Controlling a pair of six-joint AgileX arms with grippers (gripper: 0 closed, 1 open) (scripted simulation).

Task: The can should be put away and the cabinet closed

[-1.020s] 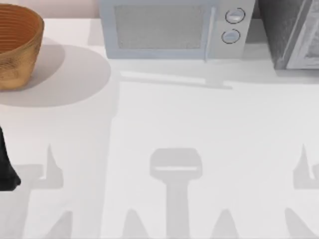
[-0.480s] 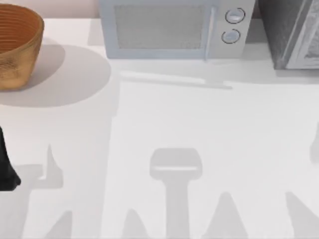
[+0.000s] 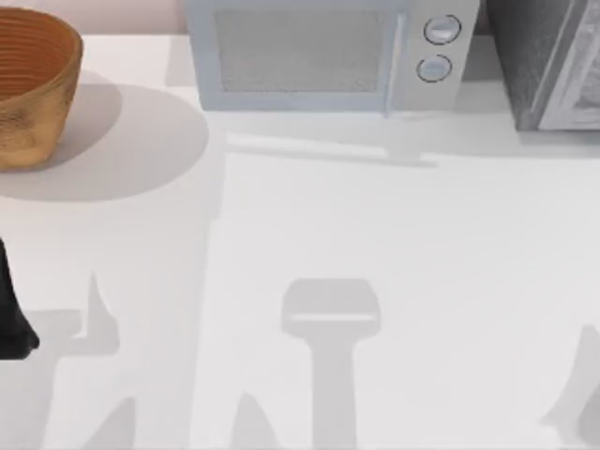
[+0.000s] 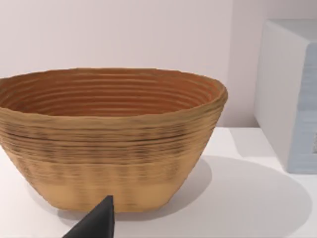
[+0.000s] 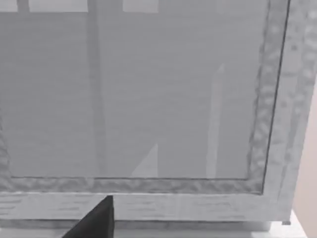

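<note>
Top view: the right arm's shadow on the table has slid toward the near right corner within the last second, which suggests repositioning before the cabinet; the right gripper faces its framed panel closely; the left gripper idles beside the basket; whether either is open or closed cannot be told, nor where the can is; the mid-table offers open room, bounded behind by the microwave.
</note>
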